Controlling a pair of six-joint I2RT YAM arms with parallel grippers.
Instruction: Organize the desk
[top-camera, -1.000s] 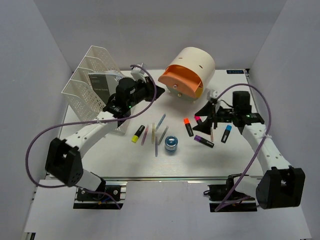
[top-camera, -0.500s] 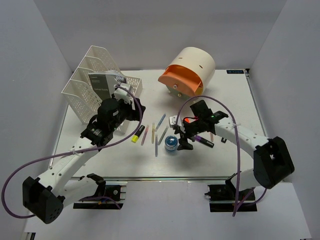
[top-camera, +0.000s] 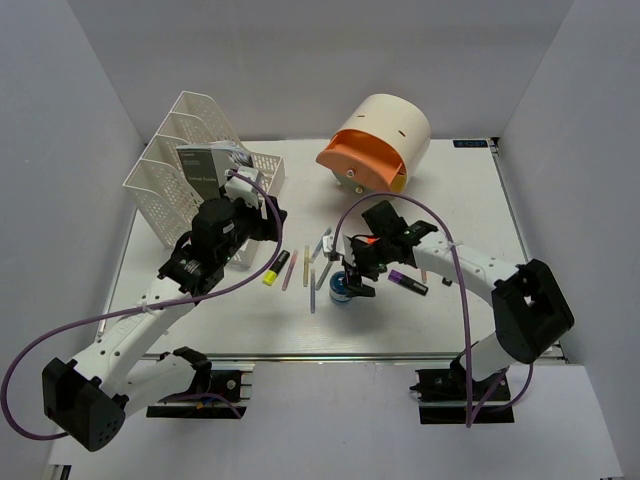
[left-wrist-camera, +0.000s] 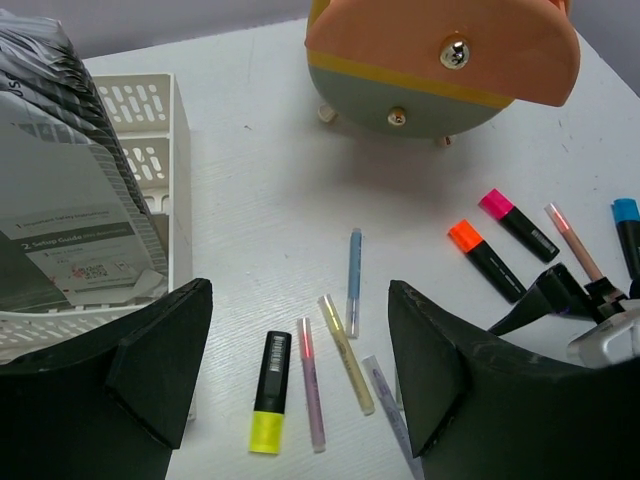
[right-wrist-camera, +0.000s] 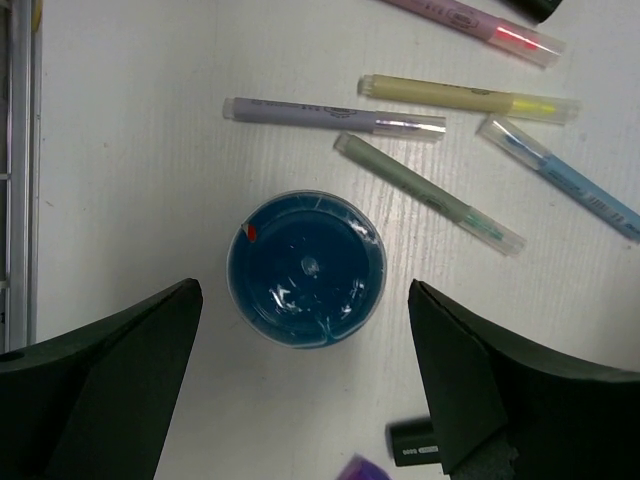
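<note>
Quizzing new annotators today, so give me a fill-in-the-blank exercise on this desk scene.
1. The round plastic tub under the open right gripper is ___.
2. The black highlighter nearest the white mesh file rack has a ___ cap.
3. The cream cylindrical drawer unit has an ___ front.
Missing words: blue; yellow; orange.

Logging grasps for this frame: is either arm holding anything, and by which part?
Nothing is held. The right gripper is open above the blue jar, not touching it; the left gripper is open and empty.
</note>
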